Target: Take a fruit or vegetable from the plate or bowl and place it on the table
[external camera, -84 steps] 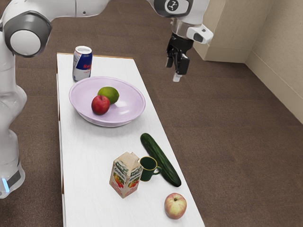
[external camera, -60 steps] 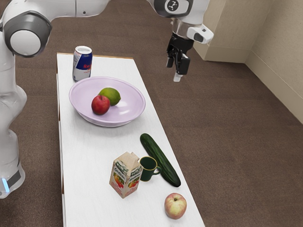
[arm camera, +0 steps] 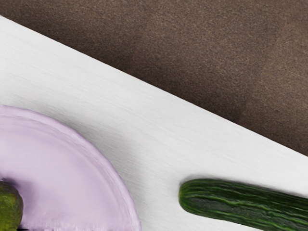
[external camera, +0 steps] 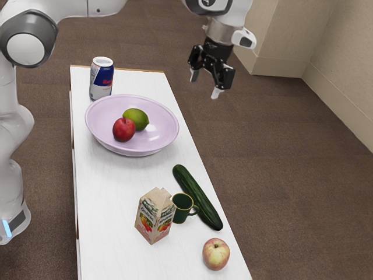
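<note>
High above and beyond the table's far long edge, my gripper (external camera: 205, 84) hangs open, with nothing between its two separated fingertips. In the exterior view it is to the right of the lilac bowl (external camera: 160, 125). Inside that bowl a red fruit (external camera: 123, 129) touches a green lime (external camera: 136, 119). The wrist view has part of the bowl (arm camera: 72, 168) and part of the lime (arm camera: 9, 206). The white table (external camera: 111, 198) carries the bowl.
A cucumber (external camera: 197, 197) lies by the table edge, near a dark green mug (external camera: 182, 208) and a carton (external camera: 154, 216). An apple (external camera: 215, 254) sits at the exterior view's lower right; a drink can (external camera: 101, 79) stands behind the bowl. The cucumber (arm camera: 240, 202) is also in the wrist view.
My hand has turned and shifted a little toward the exterior view's left, its fingertips now showing farther apart. The lime has moved slightly against the red fruit.
</note>
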